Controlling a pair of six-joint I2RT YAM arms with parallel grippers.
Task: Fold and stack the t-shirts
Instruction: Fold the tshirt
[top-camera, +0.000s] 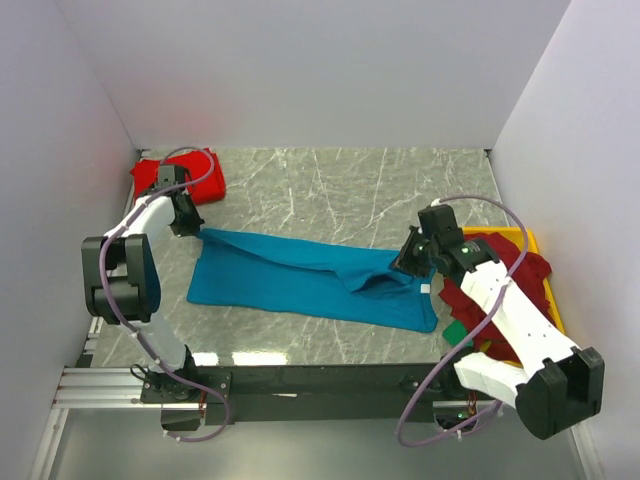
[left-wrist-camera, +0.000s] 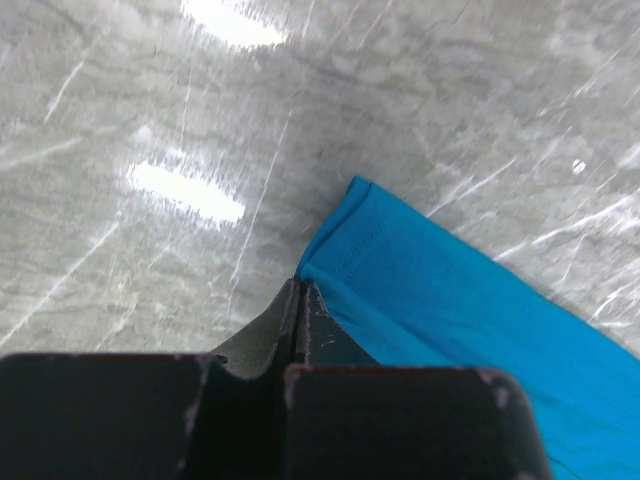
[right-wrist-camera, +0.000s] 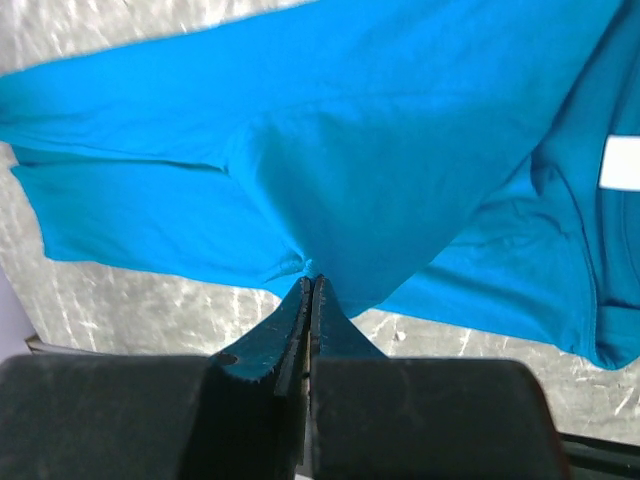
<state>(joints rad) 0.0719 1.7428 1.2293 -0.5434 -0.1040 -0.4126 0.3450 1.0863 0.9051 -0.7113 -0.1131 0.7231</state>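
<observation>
Spanning the middle of the top view, the teal t-shirt (top-camera: 290, 285) lies on the table (top-camera: 330, 190), pinched at its upper-left corner by the clenched left gripper (left-wrist-camera: 300, 296) and at a bunched fold near its right end by the clenched right gripper (right-wrist-camera: 311, 288). To my eye each hold is only a thin nip of cloth at the fingertips, so an uneven pull could slip one free or drag the fold crooked. Its small white tag (right-wrist-camera: 620, 162), at the right edge of the right wrist view, shows no readable writing.
</observation>
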